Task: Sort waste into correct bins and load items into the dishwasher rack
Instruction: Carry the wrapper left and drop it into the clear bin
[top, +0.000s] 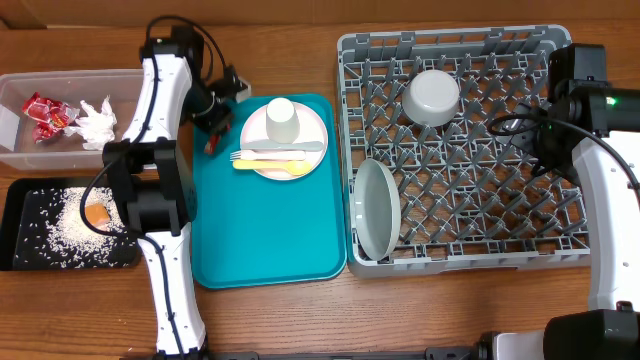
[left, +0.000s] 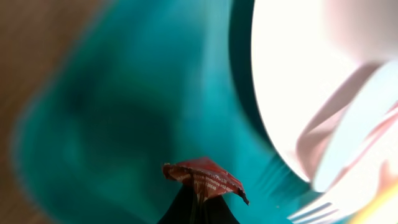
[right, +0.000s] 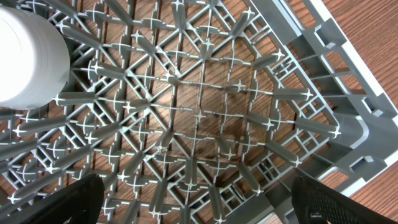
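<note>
My left gripper is shut on a red crinkled wrapper, pinched between its dark fingertips just above the teal tray. Overhead, that wrapper hangs at the tray's upper left corner, beside the pale plate bearing a white cup and yellow and white cutlery. My right gripper stands open over the dishwasher rack's floor, nothing between its fingers. The grey bowl and the grey plate, standing on edge, are in the rack.
The clear tub at the far left holds red wrappers and a crumpled napkin. Below it, the black tray holds rice and an orange cube. The left arm stands between these and the teal tray.
</note>
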